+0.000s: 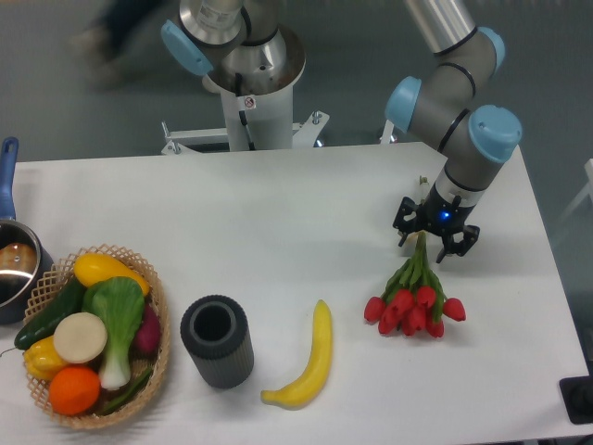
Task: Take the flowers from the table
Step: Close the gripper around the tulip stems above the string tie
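White table (278, 213); pincer (435, 239) hides the middle of the flowers' (414, 301) stems.

Yellow banana (307, 371) lies near the front edge, curved, its tip pointing away from the camera; dark grey ribbed cylinder (216, 341) stands upright just left of it, open top showing. Wicker basket (154, 295) at front left holds mixed produce: orange, yellow pepper, cucumber, bok choy, a pale round slice. Steel pot (13, 269) with blue handle sits at the left edge, touching the basket.
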You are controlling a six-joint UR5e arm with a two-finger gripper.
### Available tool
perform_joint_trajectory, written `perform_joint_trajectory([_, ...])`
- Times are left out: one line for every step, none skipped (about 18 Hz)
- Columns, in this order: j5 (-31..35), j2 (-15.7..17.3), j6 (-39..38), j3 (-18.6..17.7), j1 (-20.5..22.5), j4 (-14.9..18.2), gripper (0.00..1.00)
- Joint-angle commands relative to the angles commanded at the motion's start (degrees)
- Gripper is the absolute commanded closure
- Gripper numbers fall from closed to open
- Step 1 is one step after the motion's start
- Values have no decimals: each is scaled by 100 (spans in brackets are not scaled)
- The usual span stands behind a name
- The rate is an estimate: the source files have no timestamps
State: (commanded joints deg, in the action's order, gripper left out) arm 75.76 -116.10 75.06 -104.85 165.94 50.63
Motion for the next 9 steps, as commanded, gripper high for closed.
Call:
perform_joint_trajectory([-9, 0, -9, 0, 9, 0, 46])
perform_joint_trajectory([-9, 0, -26, 0, 9, 9, 52])
perform_joint_trajectory([-17, 0, -35, 0, 0, 9, 54])
perform_joint_trajectory([-26, 0, -35, 0, 9, 9, 57])
perform_joint_trajectory([-35, 0, -35, 0, 9, 9, 61])
perform_joint_trajectory([-35, 0, -35, 0, 9, 17, 63])
perform_joint_trajectory([-35, 9, -35, 0, 9, 18, 64])
perform_joint_trajectory([-35, 9, -35, 0, 9, 18, 65])
perform_joint_trajectory([-35, 9, -35, 0, 9, 18, 66])
